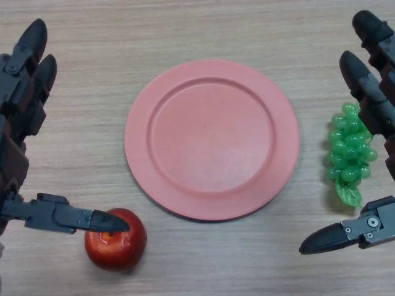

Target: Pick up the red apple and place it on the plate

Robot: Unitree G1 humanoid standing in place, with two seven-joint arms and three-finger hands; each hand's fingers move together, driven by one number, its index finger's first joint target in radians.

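A red apple (117,243) sits on the wooden table at the lower left, just below and left of the pink plate (212,139), which holds nothing. My left hand (21,92) is open at the left edge; its fingers point away up the table and its thumb (80,217) reaches right, its tip lying over the top of the apple. My right hand (373,80) is open at the right edge, its thumb (336,235) pointing left over bare table.
A bunch of green grapes (349,151) lies on the table to the right of the plate, between the right hand's fingers and thumb. The table is light wood.
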